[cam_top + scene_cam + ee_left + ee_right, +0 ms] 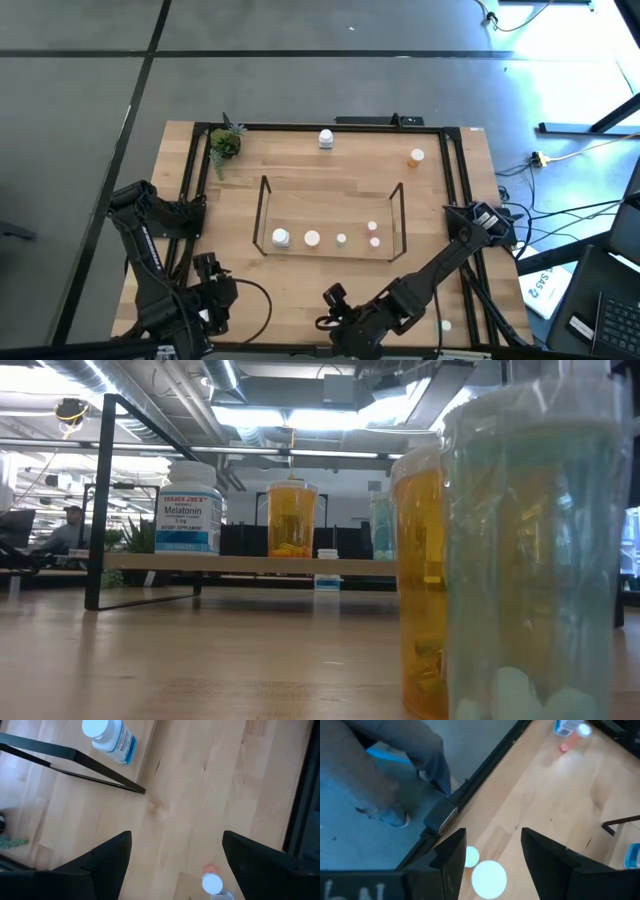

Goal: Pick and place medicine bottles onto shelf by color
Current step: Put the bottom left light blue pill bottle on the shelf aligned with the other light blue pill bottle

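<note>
On the shelf: five white-capped medicine bottles stand in a row along the near edge of the low black-wire rack with a light wood surface (262, 215): a white-bodied melatonin bottle (281, 237), a second capped bottle (312, 238), a small teal-looking bottle (341, 239) and two small pink bottles (374, 240).
Still off the shelf: a white bottle (326, 138) and an orange bottle (416, 156) stand at the table's far side, well apart from the rack; the right wrist view shows two white caps (489, 879) just beside each other on the wood.
Close to the low camera: an orange bottle (425, 580) and a teal bottle (535, 560) stand touching or nearly so.
Progress: by my reading, under halfway; at least four bottles wait, and colour grouping cannot be judged yet.
Left gripper (175, 865): fingers spread apart, empty, at the near left of the table.
Right gripper (492, 857): fingers apart, holding nothing, above the two caps.
Other: a small green potted plant (224, 143) sits at the far left corner.
</note>
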`<state>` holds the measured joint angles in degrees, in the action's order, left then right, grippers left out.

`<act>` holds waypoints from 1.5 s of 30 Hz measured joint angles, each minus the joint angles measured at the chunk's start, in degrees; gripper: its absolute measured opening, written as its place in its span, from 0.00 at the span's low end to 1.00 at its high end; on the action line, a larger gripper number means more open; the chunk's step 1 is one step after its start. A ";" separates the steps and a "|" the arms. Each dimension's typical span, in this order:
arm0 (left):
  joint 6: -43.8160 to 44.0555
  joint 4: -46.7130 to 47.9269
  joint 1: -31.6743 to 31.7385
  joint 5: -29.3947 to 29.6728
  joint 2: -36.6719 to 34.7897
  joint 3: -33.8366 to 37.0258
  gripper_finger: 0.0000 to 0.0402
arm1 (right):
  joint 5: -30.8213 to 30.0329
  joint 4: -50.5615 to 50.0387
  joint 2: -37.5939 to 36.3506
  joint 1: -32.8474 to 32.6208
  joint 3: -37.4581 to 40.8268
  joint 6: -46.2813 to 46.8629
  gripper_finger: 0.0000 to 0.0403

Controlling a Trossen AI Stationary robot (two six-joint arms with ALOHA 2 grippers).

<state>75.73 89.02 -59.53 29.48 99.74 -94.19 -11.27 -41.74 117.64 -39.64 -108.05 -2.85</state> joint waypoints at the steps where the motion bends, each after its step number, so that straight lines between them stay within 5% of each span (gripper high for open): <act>1: 0.01 0.01 0.00 0.02 0.00 0.00 0.76 | 0.79 -0.15 0.30 0.00 0.00 -0.52 0.48; 45: 0.21 -0.18 0.15 0.08 0.00 0.00 0.76 | 3.34 -0.23 11.22 0.80 0.02 -11.17 0.48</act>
<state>75.94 88.84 -59.37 29.56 99.74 -94.19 -7.92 -41.97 128.87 -38.84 -108.03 -14.02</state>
